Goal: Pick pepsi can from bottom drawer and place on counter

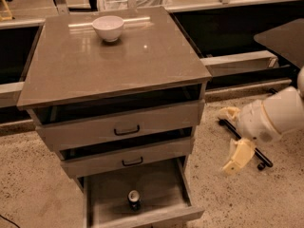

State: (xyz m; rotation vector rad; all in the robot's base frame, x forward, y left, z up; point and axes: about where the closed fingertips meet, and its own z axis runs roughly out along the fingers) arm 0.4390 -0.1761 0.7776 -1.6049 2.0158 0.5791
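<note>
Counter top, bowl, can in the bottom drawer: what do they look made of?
Counter: smooth, glossy grey-brown slab, laminate or stone-look; light streaks reflect off it.
White bowl: glazed ceramic, possibly plastic; even sheen.
Pepsi can in the bottom drawer: likely aluminium; silver top, dark printed body.
Gripper hangs right of the cabinet, beside the drawers; cream, plastic-looking shell.

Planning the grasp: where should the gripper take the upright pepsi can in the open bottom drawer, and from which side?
Probably from above, closing on the round sides of the pepsi can just under its silver top. It stands upright, clear of the walls of the bottom drawer, whose front blocks a level approach. The gripper is right of the cabinet.
</note>
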